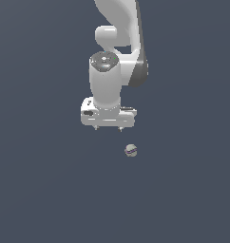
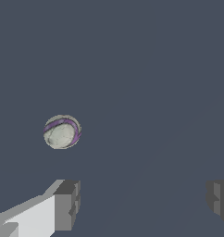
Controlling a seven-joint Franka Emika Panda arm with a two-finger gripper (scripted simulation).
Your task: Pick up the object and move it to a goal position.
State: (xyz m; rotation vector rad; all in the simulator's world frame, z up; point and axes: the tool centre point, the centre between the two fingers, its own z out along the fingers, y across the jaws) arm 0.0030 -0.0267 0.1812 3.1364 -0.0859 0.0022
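Observation:
The object (image 1: 131,150) is a tiny off-white ball with a dark purplish band, lying on the dark flat surface. The white arm's gripper (image 1: 108,129) is above it and toward the exterior view's left, with only its two short fingertips showing under the hand. In the wrist view the ball (image 2: 62,132) lies apart from the gripper (image 2: 144,203), off to one side of the gap and beyond the nearer fingertip (image 2: 67,203). The fingers stand wide apart with nothing between them, so the gripper is open.
A plain dark grey surface (image 1: 50,190) fills both views. The arm's white links (image 1: 118,28) rise out of the exterior view's upper edge. No other objects show.

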